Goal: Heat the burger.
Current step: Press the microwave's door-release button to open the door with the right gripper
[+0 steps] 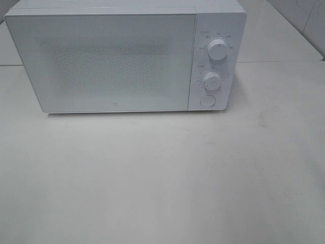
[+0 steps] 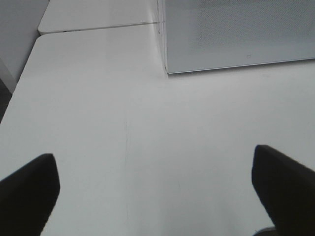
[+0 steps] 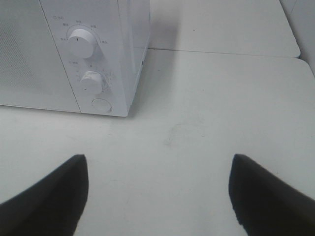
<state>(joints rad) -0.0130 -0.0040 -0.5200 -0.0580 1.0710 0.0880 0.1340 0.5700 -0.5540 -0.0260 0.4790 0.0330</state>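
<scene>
The burger is out of view in every frame. A white microwave (image 1: 117,58) stands at the back of the white table (image 1: 162,178) with its door shut. Its two knobs (image 1: 217,51) and round button (image 1: 207,100) sit on the right-hand panel. Neither arm shows in the high view. My left gripper (image 2: 155,184) hangs open over bare table in front of the microwave's left front corner (image 2: 167,69). My right gripper (image 3: 157,189) is open too, empty, in front of the microwave's control panel (image 3: 93,81).
A seam (image 1: 279,62) joins a second table surface behind and to the right of the microwave. A tiled wall (image 1: 304,20) rises at the far right. The table's left edge (image 2: 19,93) shows in the left wrist view.
</scene>
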